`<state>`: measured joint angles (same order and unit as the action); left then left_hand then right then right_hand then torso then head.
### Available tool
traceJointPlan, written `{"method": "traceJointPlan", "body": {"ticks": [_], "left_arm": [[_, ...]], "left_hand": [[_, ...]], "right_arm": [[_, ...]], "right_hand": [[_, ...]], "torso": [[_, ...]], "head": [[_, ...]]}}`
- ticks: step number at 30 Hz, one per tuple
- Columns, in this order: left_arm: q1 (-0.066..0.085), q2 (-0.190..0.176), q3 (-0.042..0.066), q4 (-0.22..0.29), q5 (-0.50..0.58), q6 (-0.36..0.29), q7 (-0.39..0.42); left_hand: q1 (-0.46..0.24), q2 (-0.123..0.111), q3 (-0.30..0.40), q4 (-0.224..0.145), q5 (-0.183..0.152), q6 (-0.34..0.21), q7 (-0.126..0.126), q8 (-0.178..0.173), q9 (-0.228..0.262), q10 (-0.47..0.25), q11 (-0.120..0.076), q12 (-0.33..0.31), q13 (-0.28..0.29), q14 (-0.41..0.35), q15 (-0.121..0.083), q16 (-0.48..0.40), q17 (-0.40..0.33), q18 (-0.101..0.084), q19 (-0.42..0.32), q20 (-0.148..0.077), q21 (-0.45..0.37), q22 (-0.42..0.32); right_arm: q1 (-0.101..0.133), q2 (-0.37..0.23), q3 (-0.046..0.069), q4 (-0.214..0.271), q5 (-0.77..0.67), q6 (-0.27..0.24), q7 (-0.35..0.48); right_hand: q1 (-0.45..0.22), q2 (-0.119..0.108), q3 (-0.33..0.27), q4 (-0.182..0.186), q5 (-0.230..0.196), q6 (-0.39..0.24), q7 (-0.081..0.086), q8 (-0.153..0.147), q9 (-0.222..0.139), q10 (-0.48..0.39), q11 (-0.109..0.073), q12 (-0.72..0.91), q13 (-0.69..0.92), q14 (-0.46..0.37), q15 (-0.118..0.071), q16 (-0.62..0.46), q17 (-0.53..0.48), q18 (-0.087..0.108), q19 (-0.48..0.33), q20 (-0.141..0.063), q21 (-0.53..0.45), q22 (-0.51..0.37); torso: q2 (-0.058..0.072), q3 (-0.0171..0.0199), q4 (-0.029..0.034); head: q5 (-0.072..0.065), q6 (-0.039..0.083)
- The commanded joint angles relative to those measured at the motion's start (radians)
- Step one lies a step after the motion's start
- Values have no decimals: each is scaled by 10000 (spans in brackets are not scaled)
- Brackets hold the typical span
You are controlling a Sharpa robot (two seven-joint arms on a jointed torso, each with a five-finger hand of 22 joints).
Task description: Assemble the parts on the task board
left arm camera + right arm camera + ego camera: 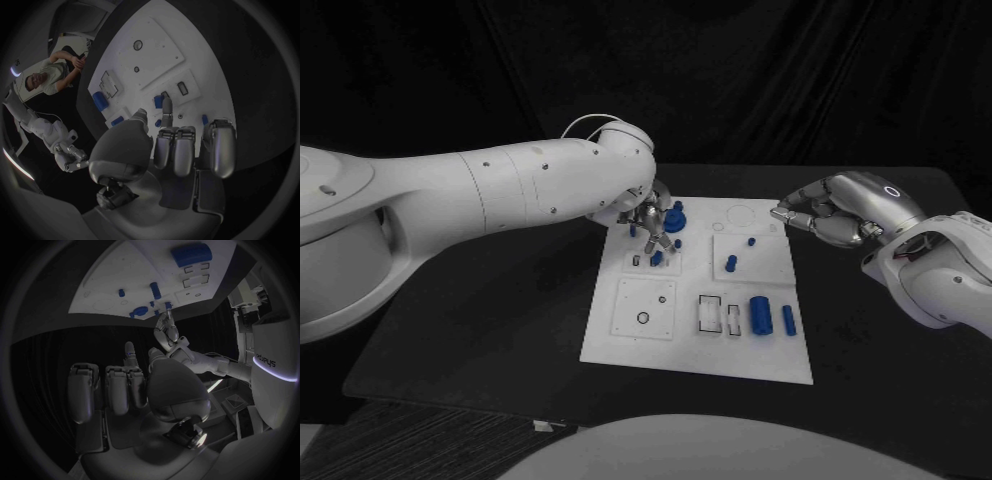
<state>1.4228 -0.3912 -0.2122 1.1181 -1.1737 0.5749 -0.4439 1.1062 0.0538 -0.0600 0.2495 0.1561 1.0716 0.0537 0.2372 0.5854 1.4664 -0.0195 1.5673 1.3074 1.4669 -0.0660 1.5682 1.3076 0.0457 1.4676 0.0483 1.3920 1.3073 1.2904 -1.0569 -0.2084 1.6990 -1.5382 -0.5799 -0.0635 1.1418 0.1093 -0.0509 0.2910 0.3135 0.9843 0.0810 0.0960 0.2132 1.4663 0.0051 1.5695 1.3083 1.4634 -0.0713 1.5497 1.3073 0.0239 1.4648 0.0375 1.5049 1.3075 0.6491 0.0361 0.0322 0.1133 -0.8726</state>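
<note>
Fingers (651,222) of left hand (646,215) pinching a blue part (656,243) over task board (697,350), right hand (841,215) clenched, empty.

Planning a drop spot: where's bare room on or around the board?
Free: the black table off the task board on the left arm's side, and the board's near left panel, bare except two rings. Crowded: the far left corner, where the left hand works among blue parts, and the near right slots.
</note>
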Motion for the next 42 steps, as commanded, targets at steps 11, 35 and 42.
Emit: {"method": "traceJointPlan", "body": {"ticks": [11,35,42], "left_arm": [[-63,65,8,-60,-11,101,-12],[-241,257,8,-386,-10,273,159],[-278,253,8,-400,-10,359,104]], "left_hand": [[-113,11,50,37,23,-64,9,-77,54,1044,26,35,2634,1039,12,26,2632,10,-72,-13,-126,2013],[11,94,248,-88,330,-82,7,-146,183,1044,27,35,2634,1039,23,26,2632,13,-80,5,-145,2010],[52,96,303,-138,440,-73,1,-158,221,1044,25,35,2634,1039,21,26,2632,16,-85,6,-156,2008]], "right_arm": [[-22,30,6,-15,-13,36,-39],[-23,75,6,-60,-12,65,-17],[-23,94,6,-82,-12,92,-24]], "right_hand": [[108,-3,11,-63,85,21,31,-68,-14,1045,24,13,2625,980,9,-47,2165,-59,724,34,-34,2395],[135,-13,16,-63,95,33,33,-64,-12,1045,27,13,2625,978,13,-52,2155,-55,717,36,-46,2391],[146,-15,19,-65,99,36,34,-63,-12,1045,27,13,2625,977,14,-56,2149,-55,717,37,-46,2391]], "torso": [[8,1,5],[12,4,8],[17,1,-3]], "head": [[18,0],[-26,0],[-15,0]]}}
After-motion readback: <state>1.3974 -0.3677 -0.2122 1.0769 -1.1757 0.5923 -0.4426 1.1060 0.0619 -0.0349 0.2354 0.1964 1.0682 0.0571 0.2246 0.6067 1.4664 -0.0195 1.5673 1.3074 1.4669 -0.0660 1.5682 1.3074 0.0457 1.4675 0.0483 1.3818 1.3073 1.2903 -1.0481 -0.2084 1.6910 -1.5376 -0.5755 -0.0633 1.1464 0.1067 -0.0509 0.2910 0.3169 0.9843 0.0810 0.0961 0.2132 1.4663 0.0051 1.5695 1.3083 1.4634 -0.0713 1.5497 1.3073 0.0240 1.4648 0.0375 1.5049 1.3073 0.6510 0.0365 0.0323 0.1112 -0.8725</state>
